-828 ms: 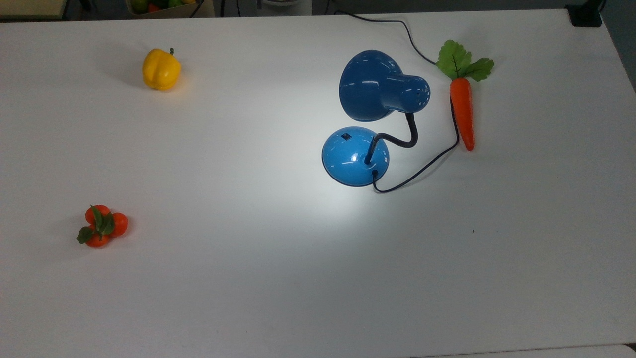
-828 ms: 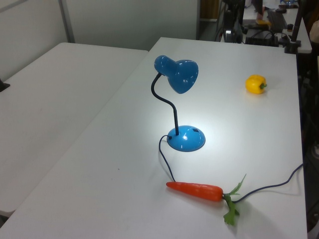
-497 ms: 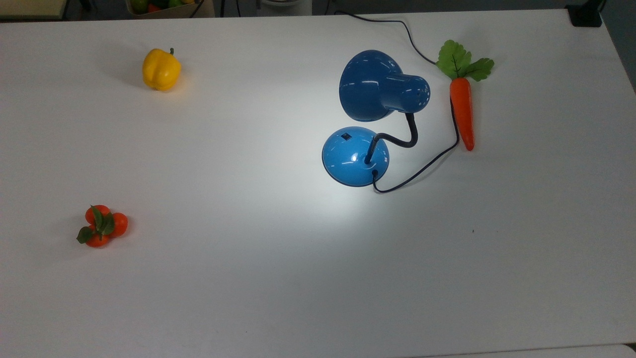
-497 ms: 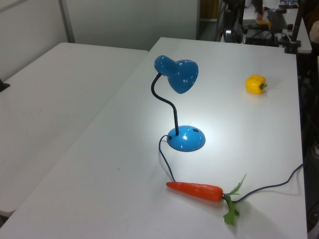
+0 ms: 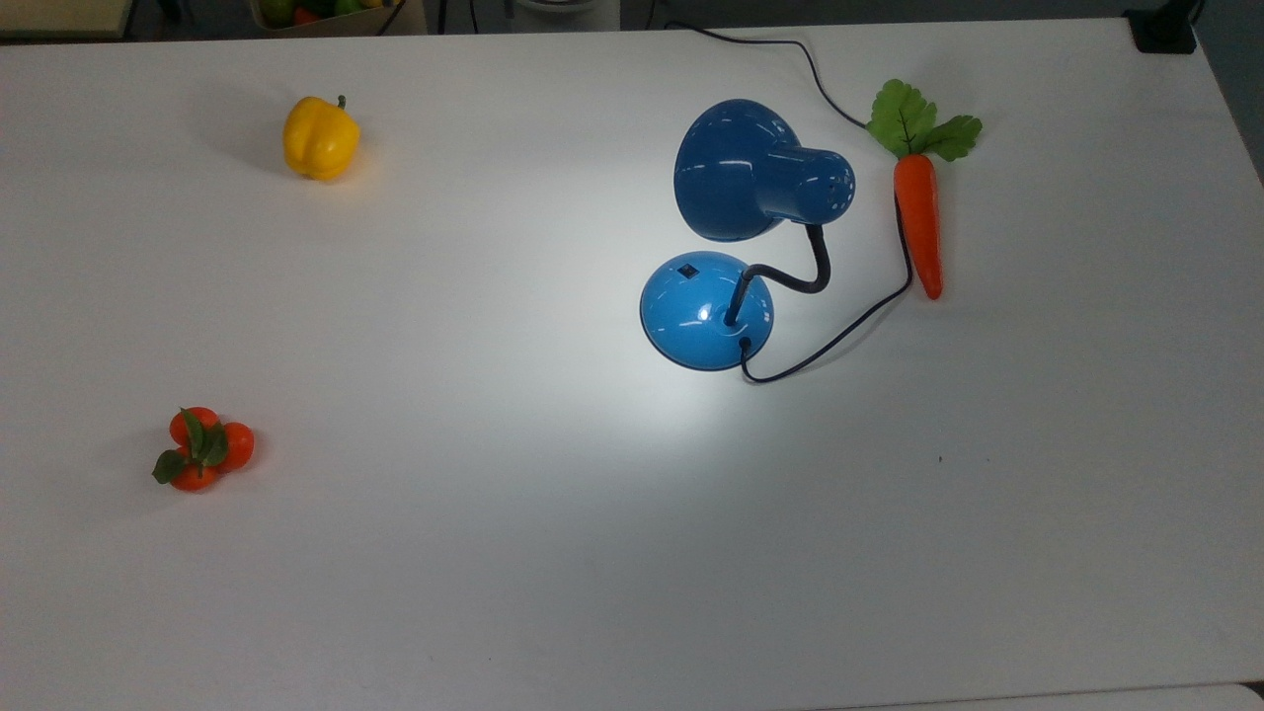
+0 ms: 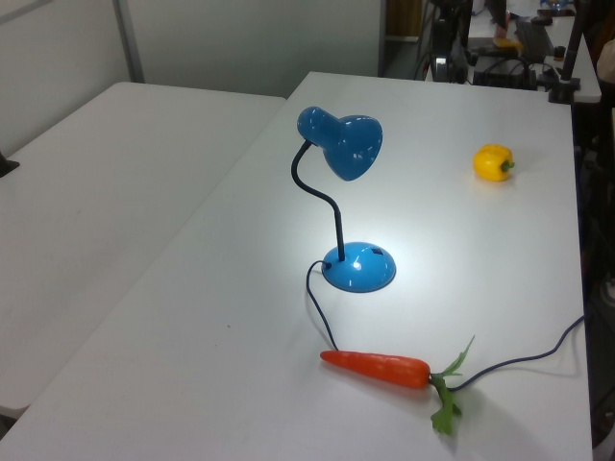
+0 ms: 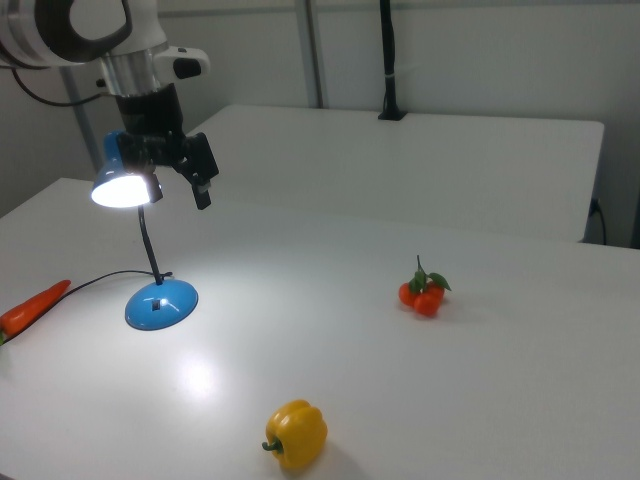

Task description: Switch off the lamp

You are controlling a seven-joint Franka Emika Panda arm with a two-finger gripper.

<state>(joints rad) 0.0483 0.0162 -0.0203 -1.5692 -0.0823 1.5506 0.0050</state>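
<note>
You see the lamp standing on the white bench, and it is lit: a bright patch of light lies on the bench around its round blue base, and in the right view the shade glows white from below. In the top view the base sits a little to the top view's right of the middle, with the small black switch on the upper part of the dome. The black bent neck rises from the base and carries the dark blue shade above it. The thin cord leaves the base, runs beside the carrot and goes on to the far edge of the bench.

In the right view the gripper hangs in the air just beside the shade, high above the bench and well apart from the base. It seems that the jaws point down, and they are wide open.

The other things lie well apart from the lamp: a yellow pepper towards the top view's upper left, and a small bunch of tomatoes with green leaves at the top view's lower left.
</note>
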